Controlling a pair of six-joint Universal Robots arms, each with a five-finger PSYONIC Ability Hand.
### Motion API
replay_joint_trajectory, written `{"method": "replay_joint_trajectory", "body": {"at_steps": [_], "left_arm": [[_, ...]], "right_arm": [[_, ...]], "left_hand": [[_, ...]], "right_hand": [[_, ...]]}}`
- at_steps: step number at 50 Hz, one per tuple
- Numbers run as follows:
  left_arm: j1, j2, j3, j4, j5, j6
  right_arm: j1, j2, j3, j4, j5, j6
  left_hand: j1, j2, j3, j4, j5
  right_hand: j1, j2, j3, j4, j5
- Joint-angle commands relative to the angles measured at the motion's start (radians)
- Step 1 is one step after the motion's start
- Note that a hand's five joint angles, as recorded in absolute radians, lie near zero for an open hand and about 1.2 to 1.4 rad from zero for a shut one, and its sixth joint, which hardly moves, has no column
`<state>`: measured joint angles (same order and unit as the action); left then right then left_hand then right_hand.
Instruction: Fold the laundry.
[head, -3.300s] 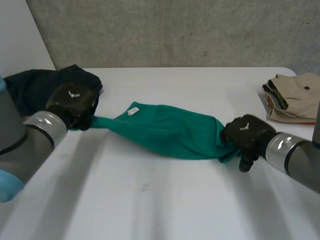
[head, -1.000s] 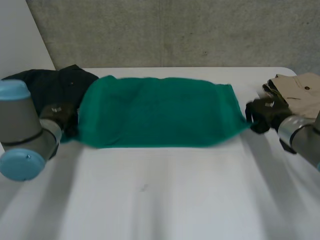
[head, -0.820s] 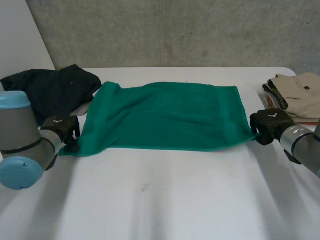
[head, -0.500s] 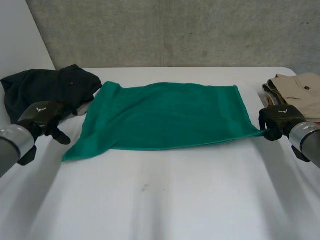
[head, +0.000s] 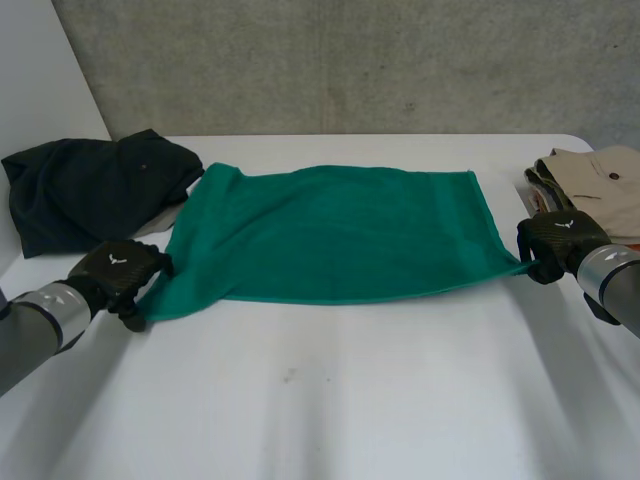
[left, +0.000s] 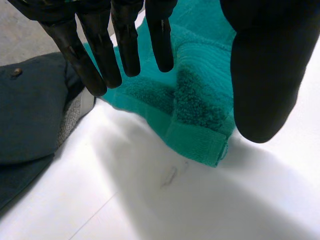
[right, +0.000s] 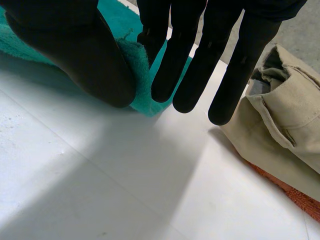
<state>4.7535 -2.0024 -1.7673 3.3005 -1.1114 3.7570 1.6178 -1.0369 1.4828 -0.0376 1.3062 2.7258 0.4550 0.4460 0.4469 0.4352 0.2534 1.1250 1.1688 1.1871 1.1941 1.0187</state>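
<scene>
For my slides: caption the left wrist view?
Left hand open over green terry towel corner on white table.

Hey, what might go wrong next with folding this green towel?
The left hand is open over one near corner of the green towel, with the dark garment close by; its fingers might snag that too. The right hand pinches the other near corner alone, so a pull may drag the towel askew toward the folded beige clothes.

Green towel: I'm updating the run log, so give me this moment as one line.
green towel spread out on table | left hand open over its near left corner | right hand pinching near right corner
</scene>
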Motion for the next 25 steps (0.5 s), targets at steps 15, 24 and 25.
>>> {"method": "replay_joint_trajectory", "body": {"at_steps": [15,24,25], "left_arm": [[-0.056,-0.089,0.114,0.027,-0.088,-0.002],[-0.014,0.132,-0.006,-0.226,-0.136,0.139],[-0.007,0.151,-0.02,-0.261,-0.139,0.164]], "right_arm": [[-0.015,-0.046,-0.009,0.112,-0.008,-0.046],[-0.114,-0.163,0.05,0.45,-0.097,-0.529],[-0.13,-0.172,0.057,0.497,-0.094,-0.587]], "left_hand": [[0.941,0.95,0.949,0.961,0.968],[0.941,0.95,0.949,0.961,0.968],[0.941,0.95,0.949,0.961,0.968]], "right_hand": [[0.271,0.227,0.209,0.202,0.203],[0.271,0.227,0.209,0.202,0.203],[0.271,0.227,0.209,0.202,0.203]]}}
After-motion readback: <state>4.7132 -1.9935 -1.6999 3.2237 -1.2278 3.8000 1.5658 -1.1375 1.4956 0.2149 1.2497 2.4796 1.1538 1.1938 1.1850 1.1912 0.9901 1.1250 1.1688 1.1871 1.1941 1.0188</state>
